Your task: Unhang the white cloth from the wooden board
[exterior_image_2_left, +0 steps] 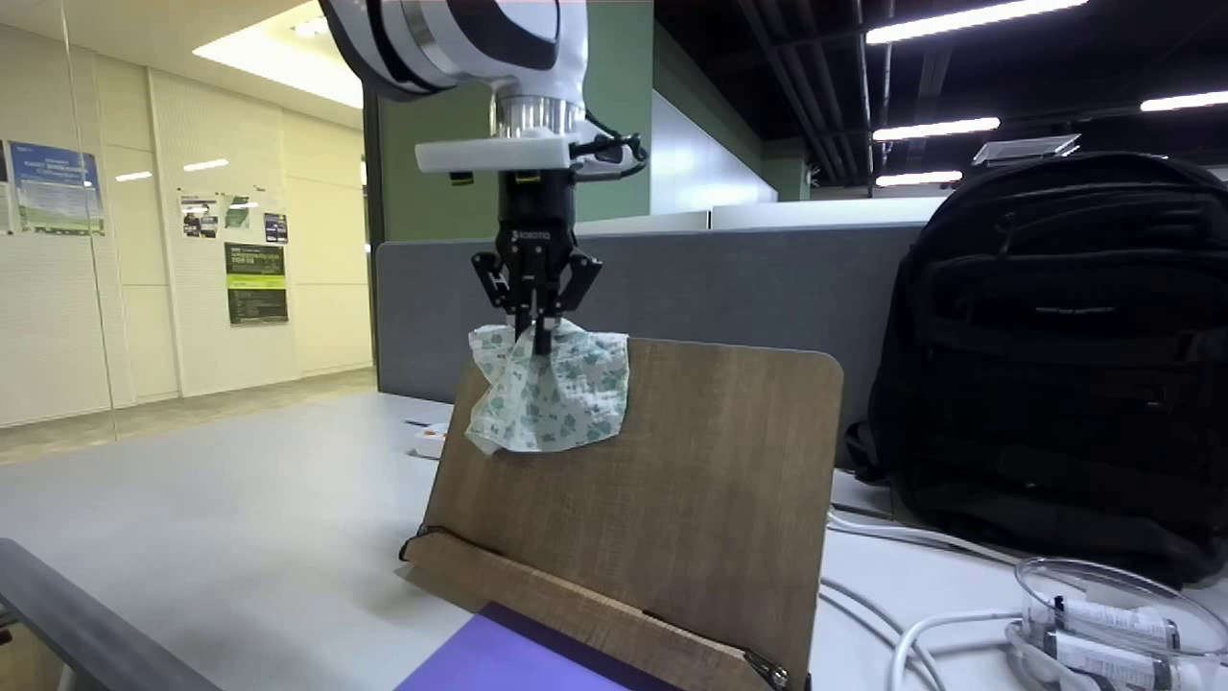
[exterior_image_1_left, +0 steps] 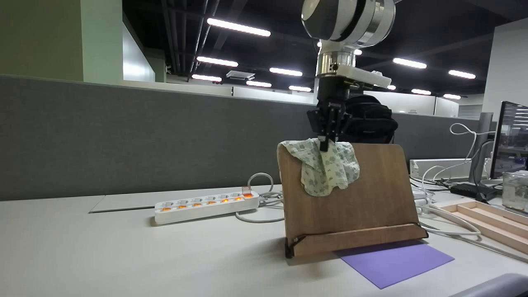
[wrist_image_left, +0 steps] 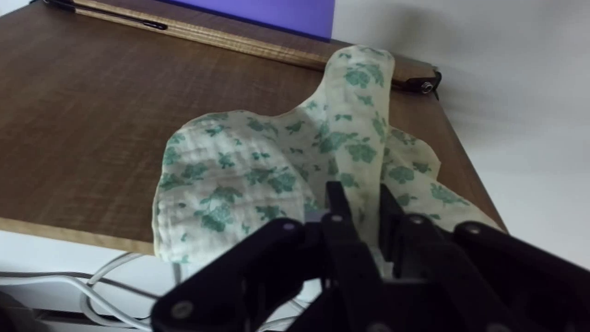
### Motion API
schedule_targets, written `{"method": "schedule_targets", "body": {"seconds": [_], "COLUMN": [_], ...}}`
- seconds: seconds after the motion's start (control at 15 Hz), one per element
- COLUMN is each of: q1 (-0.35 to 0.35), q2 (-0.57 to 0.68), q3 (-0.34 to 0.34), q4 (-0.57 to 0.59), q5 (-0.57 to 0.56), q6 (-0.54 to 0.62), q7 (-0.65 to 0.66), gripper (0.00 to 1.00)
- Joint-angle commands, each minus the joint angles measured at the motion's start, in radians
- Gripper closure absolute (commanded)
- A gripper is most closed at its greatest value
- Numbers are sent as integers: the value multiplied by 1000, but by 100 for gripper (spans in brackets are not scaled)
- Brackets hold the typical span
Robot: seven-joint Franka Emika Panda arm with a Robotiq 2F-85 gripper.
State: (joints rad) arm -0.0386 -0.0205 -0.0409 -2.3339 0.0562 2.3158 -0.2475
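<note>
Cloth [exterior_image_1_left: 328,173] drapes over the top edge of the board [exterior_image_1_left: 361,204], left of its middle in an exterior view; how much hangs behind is hidden. The step in hand looks to be the grasp, seemingly made, with the lift-off not yet done. The next move, I judge, calls for a firm pinch and a straight raise, high enough for any rear part to clear the edge; a sideways drag could catch or tip the board.

In the wrist view the gripper [wrist_image_left: 360,191] fills the lower right of the frame, its fingers [wrist_image_left: 338,203] pinching a fold of cloth between them. That fold runs up the frame from the tips, and looser cloth spreads to both sides, farther to the left. In both exterior views the tips sit near the cloth's top, most of it below them.
</note>
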Motion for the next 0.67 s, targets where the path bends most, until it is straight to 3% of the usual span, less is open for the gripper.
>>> {"method": "schedule_targets", "body": {"seconds": [0.0,0.2,0.6], "q1": [13,34,103], "q2": [-16,-17,62], "q3": [9,28,98], "q4": [40,83,316], "q5": [51,45,36], "q6": [-82,-145,-326], "q7": [-77,-95,-87], "gripper": [100,99,99]}}
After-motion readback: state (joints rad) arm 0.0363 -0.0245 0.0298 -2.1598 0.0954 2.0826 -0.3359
